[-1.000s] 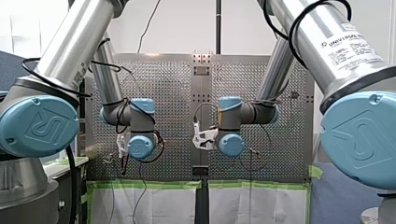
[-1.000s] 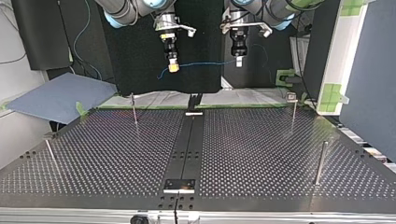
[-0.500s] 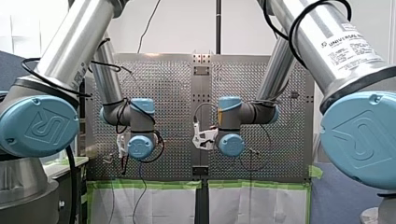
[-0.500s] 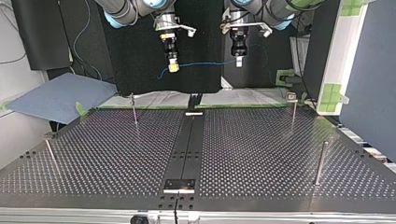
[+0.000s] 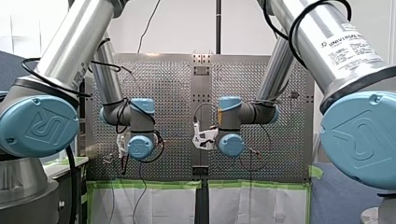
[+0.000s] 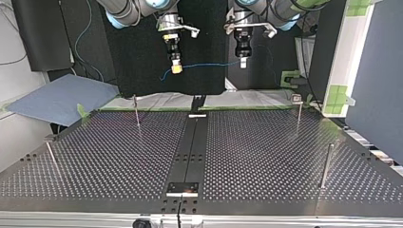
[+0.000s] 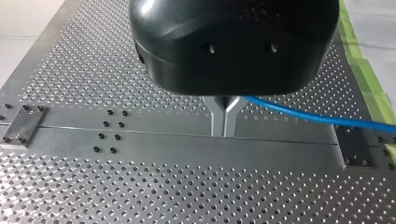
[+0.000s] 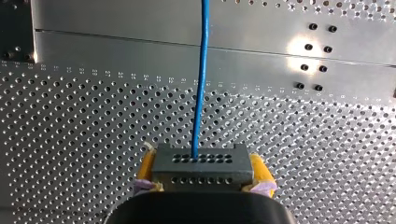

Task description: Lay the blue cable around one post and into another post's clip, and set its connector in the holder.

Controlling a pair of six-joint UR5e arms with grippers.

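Two grippers are holding the thin blue cable (image 6: 209,64) above the perforated metal table (image 6: 266,156): my right gripper (image 8: 201,173) is clamping its dark grey connector block (image 8: 200,161), my left gripper (image 7: 224,122) is pinching the cable, presumably stretching a span for routing.

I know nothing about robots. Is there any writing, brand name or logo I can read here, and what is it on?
"UNIVERSAL R...": on the white label on my right arm, front view; the rest does not read.
Fine print lower on that label: too small to read.
Embossed logo, letters unclear: on the big blue joint cap at the front view's left and on the other big cap at its right.
Wrist views: tiny numbering along the edge of the metal table's holes, too small to read.
Top view: no text.
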